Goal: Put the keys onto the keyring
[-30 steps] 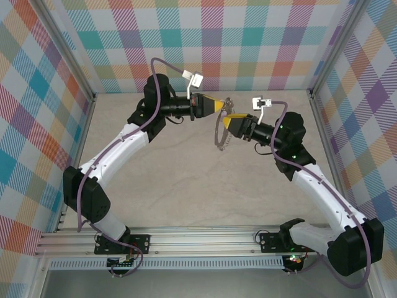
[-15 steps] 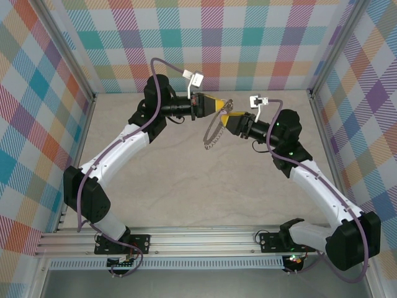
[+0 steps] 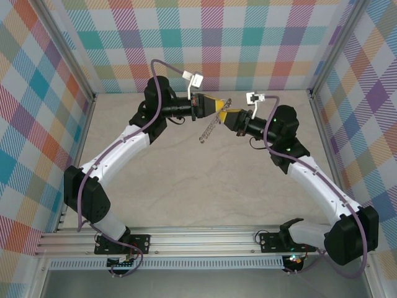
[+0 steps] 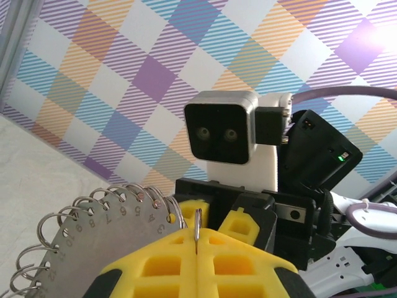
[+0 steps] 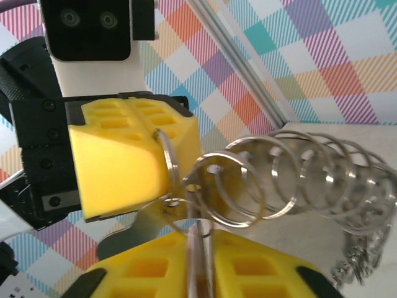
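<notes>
Bright, even light falls from overhead; the pale table point(image 3: 205, 186) looks flat, with only faint, soft shadows on it. The overhead view is sharp, though its frame posts point(image 3: 62, 56) splay outward toward 10 and 2 o'clock. In the left wrist view a white glare washes out the plaid wall point(image 4: 372, 37) at 2 o'clock, and that wall sits slightly soft. In the right wrist view the steel rings point(image 5: 291, 174) glint, and those nearest the lens, at 6 and 4 o'clock, smear out of focus

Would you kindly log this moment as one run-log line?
left gripper: jaws shut on cluster of linked silver metal rings | right gripper: jaws shut on same cluster | numbered silver disc: dangling beneath
</notes>
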